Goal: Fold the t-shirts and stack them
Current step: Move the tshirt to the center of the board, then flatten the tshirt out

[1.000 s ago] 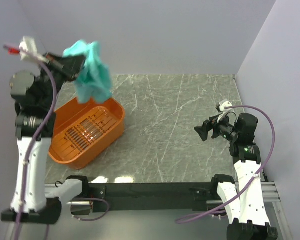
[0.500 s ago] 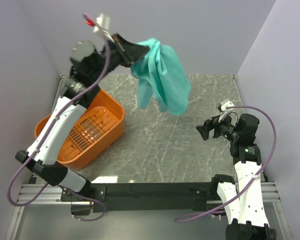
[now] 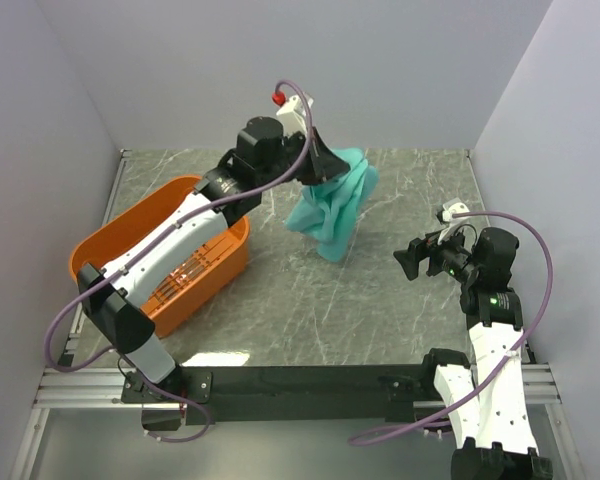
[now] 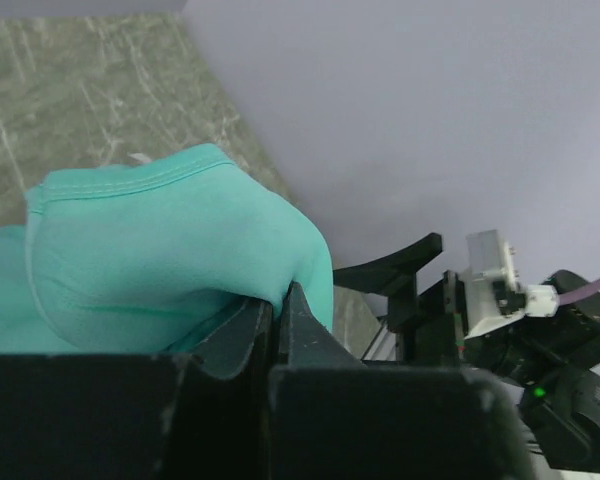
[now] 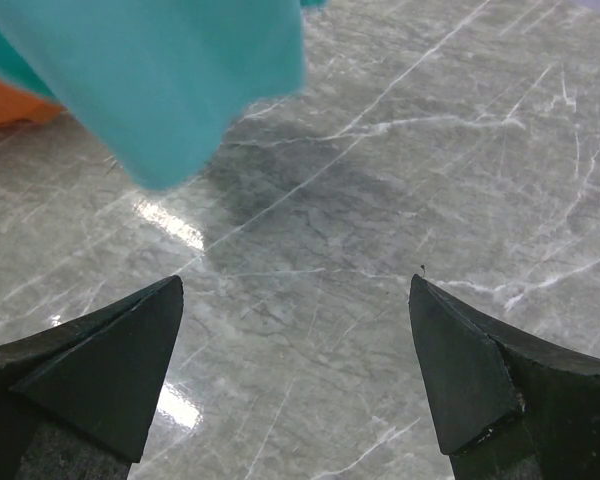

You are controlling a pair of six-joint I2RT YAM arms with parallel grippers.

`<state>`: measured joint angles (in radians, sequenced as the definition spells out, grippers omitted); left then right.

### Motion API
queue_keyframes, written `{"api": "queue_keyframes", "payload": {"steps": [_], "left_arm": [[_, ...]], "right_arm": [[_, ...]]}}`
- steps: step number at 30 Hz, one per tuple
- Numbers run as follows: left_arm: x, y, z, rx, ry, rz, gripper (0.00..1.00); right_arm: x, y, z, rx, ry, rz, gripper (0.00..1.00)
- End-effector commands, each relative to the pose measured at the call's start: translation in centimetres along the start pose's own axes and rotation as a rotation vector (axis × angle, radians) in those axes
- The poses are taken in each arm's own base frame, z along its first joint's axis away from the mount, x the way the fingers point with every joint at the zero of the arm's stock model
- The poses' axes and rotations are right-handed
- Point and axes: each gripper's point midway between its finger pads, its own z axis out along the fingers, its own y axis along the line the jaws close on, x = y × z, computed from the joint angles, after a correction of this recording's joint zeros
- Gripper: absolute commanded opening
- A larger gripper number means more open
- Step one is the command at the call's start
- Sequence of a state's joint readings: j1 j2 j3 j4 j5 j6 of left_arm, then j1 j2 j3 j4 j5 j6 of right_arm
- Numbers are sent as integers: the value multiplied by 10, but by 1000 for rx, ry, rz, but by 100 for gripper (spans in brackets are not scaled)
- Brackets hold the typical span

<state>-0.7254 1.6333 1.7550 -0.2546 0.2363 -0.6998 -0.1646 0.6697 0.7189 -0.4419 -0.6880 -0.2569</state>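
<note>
Pinching the teal t-shirt [image 3: 330,207], left jaws closed tight (cloth dangling bunched), right jaws spread wide, holding nothing.

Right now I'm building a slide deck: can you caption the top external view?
Left claw holds the bunched teal t-shirt over the table, beside the orange basket; right claw open.

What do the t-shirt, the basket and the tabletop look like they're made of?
T-shirt: soft thin knit cloth, matte teal; it hangs in limp folds, and a stitched hem shows in the left wrist view.
Basket: probably moulded plastic; smooth orange walls, slotted floor.
Tabletop: grey-green marble look with white veins, glossy, with light glare on it; whether it is real stone or laminate cannot be told.
</note>
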Motion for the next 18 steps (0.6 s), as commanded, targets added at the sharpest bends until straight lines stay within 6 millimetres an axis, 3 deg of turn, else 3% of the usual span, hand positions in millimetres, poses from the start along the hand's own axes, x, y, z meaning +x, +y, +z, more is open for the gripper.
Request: {"api": "queue_keyframes", "payload": {"steps": [1, 2, 3, 4, 6, 11, 15, 17, 18], "left_arm": [[-15, -6, -17, -33, -96, 34, 1], [0, 12, -17, -79, -77, 22, 3], [2, 20, -24, -122, -87, 19, 13], [7, 39, -26, -201, -91, 23, 58], [17, 62, -36, -311, -64, 44, 83], [25, 93, -67, -445, -50, 189, 86], [35, 114, -110, -568, 37, 344, 85], [61, 133, -134, -608, 189, 456, 78], [69, 131, -146, -583, 234, 489, 79]], "right_arm": [[-18, -7, -5, 40, -44, -50, 100], [-18, -8, -6, 43, -45, -50, 100], [-17, -7, -6, 41, -44, -51, 100], [-18, -7, -6, 40, -45, -50, 100], [-18, -7, -6, 36, -45, -49, 100], [-17, -7, -5, 33, -42, -48, 100], [-16, -7, -5, 32, -41, -50, 100], [-15, -6, -5, 26, -40, -48, 100], [-16, -6, -4, 23, -41, -48, 100]]}}
